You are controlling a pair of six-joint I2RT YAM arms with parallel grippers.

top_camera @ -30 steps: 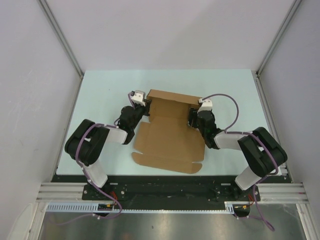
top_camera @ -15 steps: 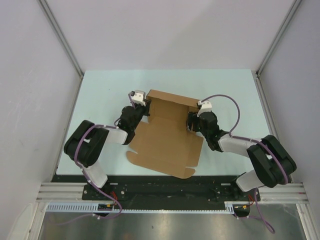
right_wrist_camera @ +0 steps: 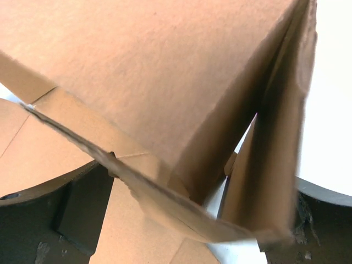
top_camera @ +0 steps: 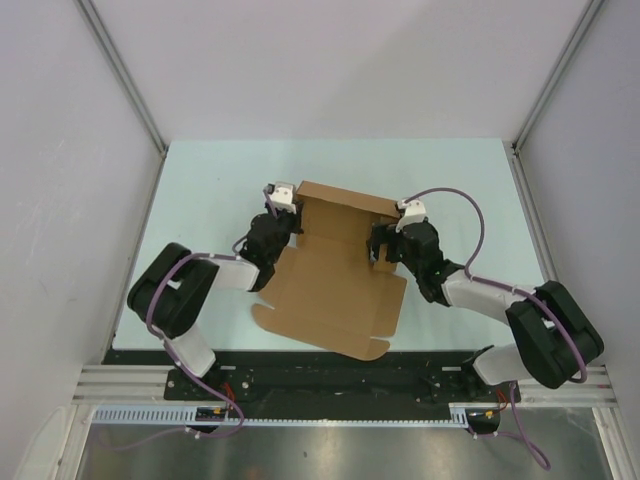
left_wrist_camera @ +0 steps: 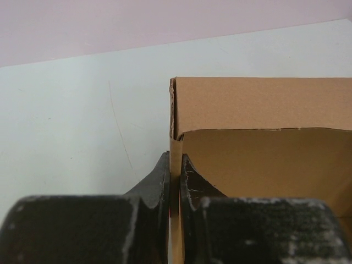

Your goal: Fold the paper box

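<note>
paper box (top_camera: 335, 290) flap swung left — right jaws spread wider | left jaws still pinching wall

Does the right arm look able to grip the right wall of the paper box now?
Probably yes. The right gripper is open at the right side of the paper box, with cardboard between its fingers and nothing in the way. The left gripper pinches the opposite wall.

One paper box (top_camera: 335, 285), one table (top_camera: 200, 190); two end effectors, the left end effector (top_camera: 291, 220), the right end effector (top_camera: 381, 243)
</note>
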